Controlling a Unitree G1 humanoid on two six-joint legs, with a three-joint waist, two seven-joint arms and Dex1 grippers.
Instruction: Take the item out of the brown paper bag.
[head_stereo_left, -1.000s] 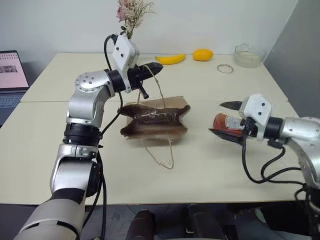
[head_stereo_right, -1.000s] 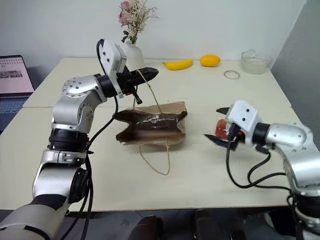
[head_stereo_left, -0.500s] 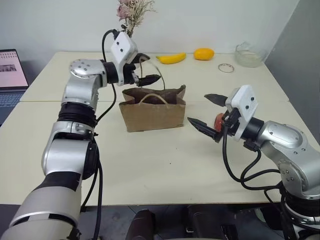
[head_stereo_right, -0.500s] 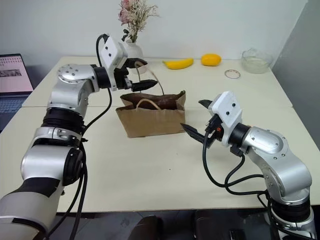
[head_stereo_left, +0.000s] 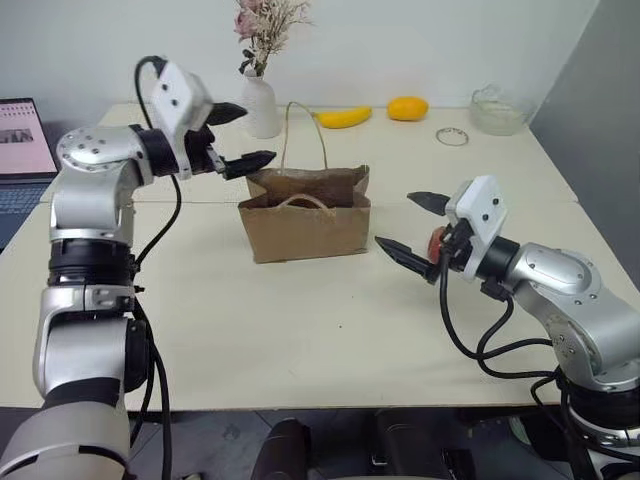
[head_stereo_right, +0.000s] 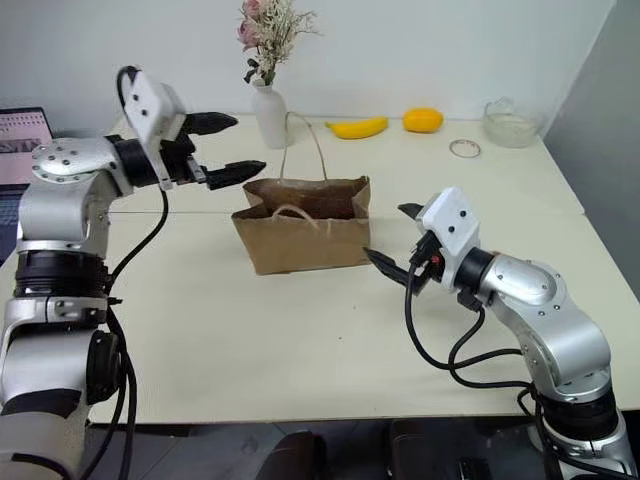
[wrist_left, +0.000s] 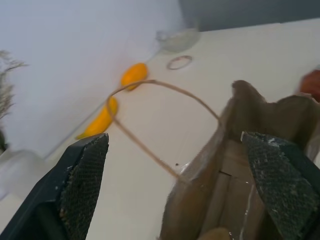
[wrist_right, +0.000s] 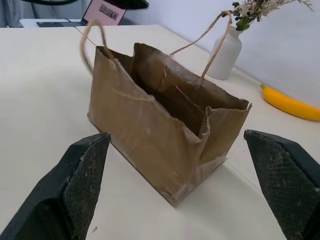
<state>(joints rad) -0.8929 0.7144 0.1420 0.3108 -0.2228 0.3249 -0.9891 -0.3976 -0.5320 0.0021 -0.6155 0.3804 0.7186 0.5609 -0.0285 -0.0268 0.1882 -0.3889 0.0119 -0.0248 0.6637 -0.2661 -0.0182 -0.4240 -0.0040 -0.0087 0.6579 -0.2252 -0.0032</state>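
Item: small red bottle (head_stereo_left: 437, 241), only a red sliver of it showing between the right gripper's spread fingers, close against the wrist; label and cap cannot be made out; it sits outside the bag, to the bag's right.
Brown paper bag: tan kraft bag (head_stereo_left: 305, 226) standing upright on the table, mouth open and its top edge crumpled; in the right wrist view its inside looks dark and whether anything lies at the bottom cannot be told.
Bag handles: two thin cord loops; the far handle (head_stereo_left: 302, 130) stands up tall, the near handle (head_stereo_left: 307, 199) stands in a low arch above the front rim, leaning outward.
Right gripper: right gripper (head_stereo_left: 412, 225) level, pointing toward the bag's right side, fingers spread wide, tips apart from the bag.
Left gripper: left gripper (head_stereo_right: 222, 147) raised behind and to the left of the bag, fingers spread, nothing between them.
Table: pale cream table (head_stereo_left: 300, 330), two slabs joined by a seam.
Fruit count: one banana (head_stereo_left: 341, 118) and one orange fruit (head_stereo_left: 406, 108), near each other at the far edge.
Vase: one white vase (head_stereo_left: 263, 107) holding dried flowers.
Glass bowl: one clear bowl (head_stereo_left: 495, 112) at the far right; contents unclear.
Ring: one small ring (head_stereo_left: 450, 137) lying near the bowl.
Laptop: one laptop (head_stereo_left: 24, 150), open, at the far left.
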